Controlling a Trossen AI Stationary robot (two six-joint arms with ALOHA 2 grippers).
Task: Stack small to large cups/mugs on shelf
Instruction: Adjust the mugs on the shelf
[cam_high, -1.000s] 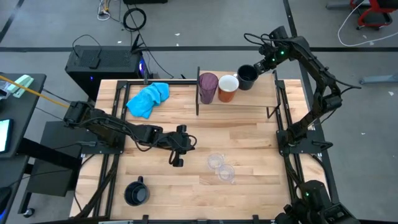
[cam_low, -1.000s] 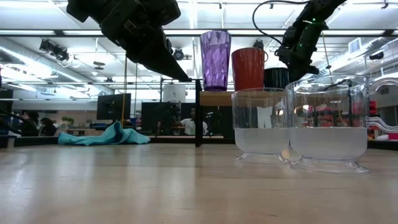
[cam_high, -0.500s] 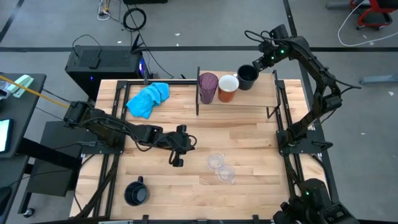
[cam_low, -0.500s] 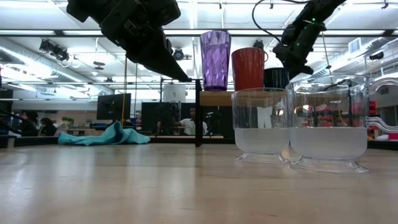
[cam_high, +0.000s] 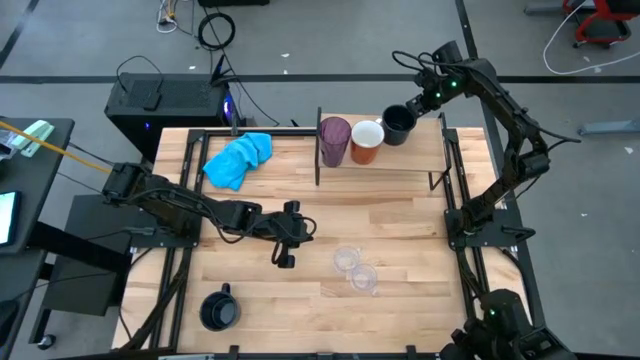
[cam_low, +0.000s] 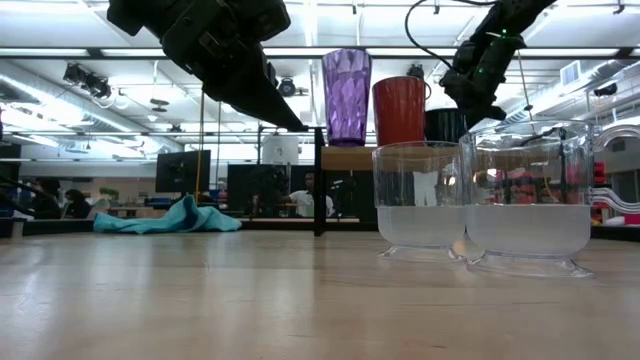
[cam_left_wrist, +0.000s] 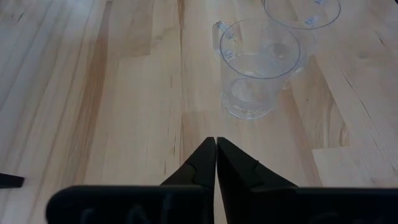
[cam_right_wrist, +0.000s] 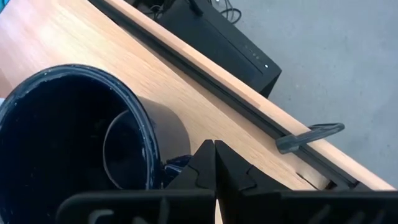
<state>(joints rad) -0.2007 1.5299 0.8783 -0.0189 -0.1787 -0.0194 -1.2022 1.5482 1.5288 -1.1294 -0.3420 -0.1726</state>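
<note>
The purple tumbler (cam_high: 333, 140), the orange mug (cam_high: 366, 140) and a black mug (cam_high: 398, 123) stand in a row on the wooden shelf (cam_high: 400, 162) at the table's far side. My right gripper (cam_high: 425, 100) is shut, just right of the black mug (cam_right_wrist: 74, 137), beside its handle (cam_right_wrist: 177, 163). Two clear cups (cam_high: 346, 260) (cam_high: 363, 278) stand on the table's middle. My left gripper (cam_left_wrist: 216, 146) is shut and empty above the table, just left of them. The second black mug (cam_high: 218, 308) stands near the front left. My right gripper's shut fingers (cam_right_wrist: 205, 158) lie close beside the black mug's handle (cam_right_wrist: 177, 163), slanting down from the far right. I cannot tell whether they touch it. The mug stands upright on the shelf.
A bright blue cloth (cam_high: 240, 158) lies at the far left of the table, left of the shelf's dark upright panel (cam_high: 318, 145). Dark frame rails run along the table's left and right edges.
My right gripper has risen a little beside the black mug, staying shut. The mug has kept its place on the shelf.
</note>
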